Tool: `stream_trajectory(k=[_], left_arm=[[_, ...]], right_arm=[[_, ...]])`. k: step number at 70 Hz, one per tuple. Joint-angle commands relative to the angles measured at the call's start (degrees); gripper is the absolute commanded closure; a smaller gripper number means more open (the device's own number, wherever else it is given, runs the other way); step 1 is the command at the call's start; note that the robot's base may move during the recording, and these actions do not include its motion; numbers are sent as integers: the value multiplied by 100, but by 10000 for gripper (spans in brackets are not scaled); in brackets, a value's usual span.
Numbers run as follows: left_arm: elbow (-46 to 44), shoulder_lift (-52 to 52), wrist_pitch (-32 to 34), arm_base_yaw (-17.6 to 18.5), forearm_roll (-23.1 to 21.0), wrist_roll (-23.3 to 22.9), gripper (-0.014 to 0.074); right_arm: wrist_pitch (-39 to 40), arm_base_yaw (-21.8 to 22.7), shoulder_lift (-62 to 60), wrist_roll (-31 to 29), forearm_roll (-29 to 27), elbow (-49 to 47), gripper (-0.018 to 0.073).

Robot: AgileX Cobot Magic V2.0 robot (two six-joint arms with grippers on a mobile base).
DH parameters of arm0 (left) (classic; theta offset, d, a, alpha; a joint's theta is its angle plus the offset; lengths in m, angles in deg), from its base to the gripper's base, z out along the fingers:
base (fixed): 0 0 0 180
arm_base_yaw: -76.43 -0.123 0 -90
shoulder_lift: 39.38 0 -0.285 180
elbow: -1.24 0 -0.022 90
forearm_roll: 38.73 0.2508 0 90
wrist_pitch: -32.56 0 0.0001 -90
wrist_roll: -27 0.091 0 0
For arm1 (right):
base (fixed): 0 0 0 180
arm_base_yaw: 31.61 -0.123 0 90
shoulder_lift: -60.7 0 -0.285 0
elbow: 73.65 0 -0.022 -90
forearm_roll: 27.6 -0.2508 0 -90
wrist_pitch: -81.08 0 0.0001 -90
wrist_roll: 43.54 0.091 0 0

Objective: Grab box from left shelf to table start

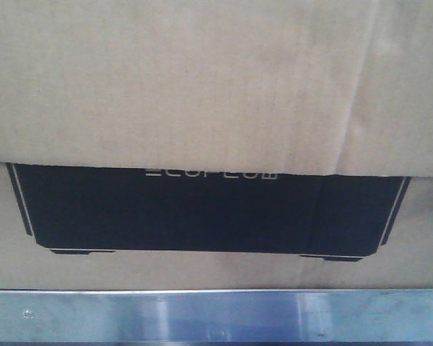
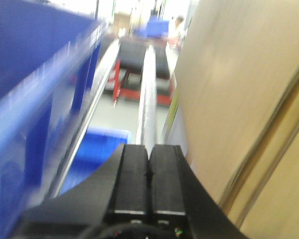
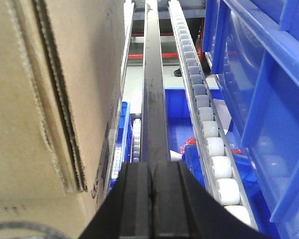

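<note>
The cardboard box (image 1: pixel 216 86) sits on the left shelf (image 3: pixel 209 129) behind its silver front rail (image 1: pixel 216 316), left gripper (image 2: pixel 149 149) and right gripper (image 3: pixel 150 167) flanking it, both clenched on nothing (so a squeeze-lift, I guess). Uneven side pressure could let it slip, or it snags that rail coming out and tips toward the blue bins (image 3: pixel 269 99)

One box (image 1: pixel 216 94), perhaps three blue bins (image 3: pixel 269 99), two roller tracks (image 3: pixel 209 134).

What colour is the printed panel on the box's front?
The box panel is black, outlined white; front-facing view shows it best.
</note>
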Motion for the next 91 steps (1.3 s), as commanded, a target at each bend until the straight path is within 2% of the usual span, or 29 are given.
stream_trajectory(k=[1,8,13,22,28,34,41,54,57,62,67,74,85,91], left_arm=[[-759,31,68,11,111,23,694],[-1311,-122,-575,11,296,23,683],[-1635,-263,-890,11,305,23,614],[-1972,-478,-1023,11,314,23,333],[-2161,-624,-1054,11,304,23,241],[-2563,-858,-1317,11,293,23,255],[-3345,-1399,-1939,11,117,23,284],[-4805,-2672,-3718,21,-624,163,287],[-5126,-3029,-4040,142,-807,341,287],[-5466,-3464,-4149,473,-908,341,287],[-5823,-3947,-4272,858,-868,341,287],[-6240,-4507,-4597,1126,-626,341,287],[-6885,-5404,-5350,1105,-350,329,288],[-7169,-5858,-5784,1107,-49,275,288]], right_arm=[[543,-2,-47,-8,13,-7,507],[543,-2,-47,-8,13,-7,507],[543,-2,-47,-8,13,-7,507],[543,-2,-47,-8,13,-7,507],[543,-2,-47,-8,13,-7,507],[543,-2,-47,-8,13,-7,507],[552,-2,-47,-8,13,-7,507],[566,-2,-47,-8,13,-7,507],[566,-2,-47,-8,13,-7,507],[566,-2,-47,-8,13,-7,507],[566,-2,-47,-8,13,-7,507],[566,-2,-47,-8,13,-7,507],[574,-2,-47,-8,13,-7,507],[628,-2,-47,-8,8,-7,507]])
